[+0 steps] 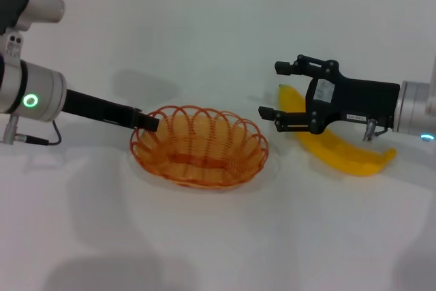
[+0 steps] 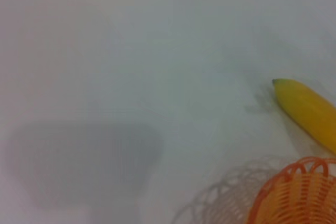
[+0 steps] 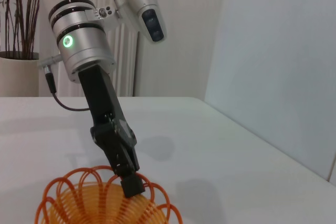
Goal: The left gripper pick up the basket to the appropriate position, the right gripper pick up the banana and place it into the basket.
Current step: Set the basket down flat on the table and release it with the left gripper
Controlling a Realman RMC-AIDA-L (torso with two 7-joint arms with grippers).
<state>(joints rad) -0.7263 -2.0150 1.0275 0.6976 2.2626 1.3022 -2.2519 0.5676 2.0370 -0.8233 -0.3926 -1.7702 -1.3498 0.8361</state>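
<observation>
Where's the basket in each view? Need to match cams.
Head: basket at centre of the table, left gripper at its left rim, banana to its right.
Left wrist: only a rim arc in the lower right corner, the banana's tip above it.
Right wrist: rim at the bottom edge, left gripper on it.
Shared landmark: the orange scalloped rim.
</observation>
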